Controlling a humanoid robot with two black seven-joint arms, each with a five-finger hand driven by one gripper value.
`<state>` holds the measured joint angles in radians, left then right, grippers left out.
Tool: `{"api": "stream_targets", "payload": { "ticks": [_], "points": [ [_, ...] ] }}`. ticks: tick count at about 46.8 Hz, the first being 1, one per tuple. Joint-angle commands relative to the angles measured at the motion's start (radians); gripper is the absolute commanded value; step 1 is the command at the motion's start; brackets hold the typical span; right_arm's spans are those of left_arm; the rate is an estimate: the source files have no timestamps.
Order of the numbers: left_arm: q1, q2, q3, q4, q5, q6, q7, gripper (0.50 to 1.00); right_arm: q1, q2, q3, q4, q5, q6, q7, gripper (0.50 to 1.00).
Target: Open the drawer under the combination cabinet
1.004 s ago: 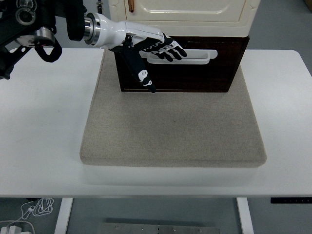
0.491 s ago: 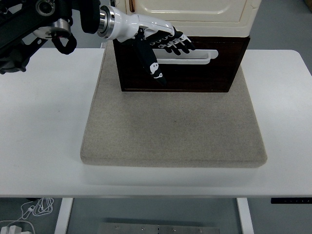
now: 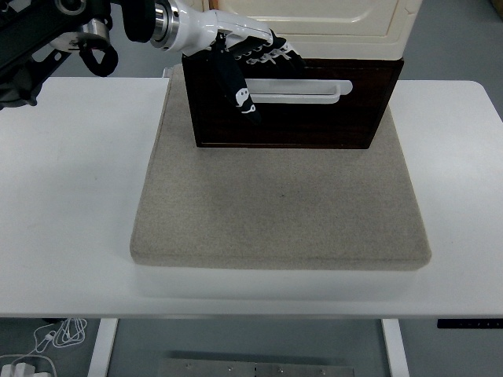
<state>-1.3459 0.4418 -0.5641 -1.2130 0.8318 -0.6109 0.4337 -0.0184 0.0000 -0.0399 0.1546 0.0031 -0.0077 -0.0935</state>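
Left hand (image 3: 250,67) before dark drawer (image 3: 314,118), above mat (image 3: 275,212)

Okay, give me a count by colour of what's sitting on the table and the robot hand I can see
Cream: 1, the cabinet
Dark brown: 1, the drawer with its white handle
Beige: 1, the mat
Black and white: 1, the left hand
Total: 4

Dark brown drawer (image 3: 314,118) with white handle (image 3: 302,92), cream cabinet (image 3: 314,17), beige mat (image 3: 279,208), white table (image 3: 71,196).
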Motion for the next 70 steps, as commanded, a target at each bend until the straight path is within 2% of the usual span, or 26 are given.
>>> {"api": "stream_targets", "payload": {
  "ticks": [1, 17, 33, 48, 70],
  "points": [
    [0.004, 0.0, 0.001, 0.0, 0.0, 0.0, 0.0, 1.0, 0.0, 0.0, 0.0, -0.001, 0.0, 0.0, 0.0, 0.928],
    [0.008, -0.043, 0.003, 0.032, 0.001, 0.0, 0.002, 1.0, 0.0, 0.0, 0.0, 0.0, 0.0, 0.0, 0.0, 0.928],
    [-0.01, -0.044, 0.004, 0.047, 0.029, 0.0, 0.028, 1.0, 0.0, 0.0, 0.0, 0.0, 0.0, 0.0, 0.0, 0.928],
    [-0.032, -0.046, 0.058, 0.041, 0.032, 0.0, 0.045, 1.0, 0.0, 0.0, 0.0, 0.0, 0.0, 0.0, 0.0, 0.928],
    [-0.045, -0.048, 0.069, 0.041, 0.032, 0.0, 0.045, 1.0, 0.0, 0.0, 0.0, 0.0, 0.0, 0.0, 0.0, 0.928]
  ]
}}
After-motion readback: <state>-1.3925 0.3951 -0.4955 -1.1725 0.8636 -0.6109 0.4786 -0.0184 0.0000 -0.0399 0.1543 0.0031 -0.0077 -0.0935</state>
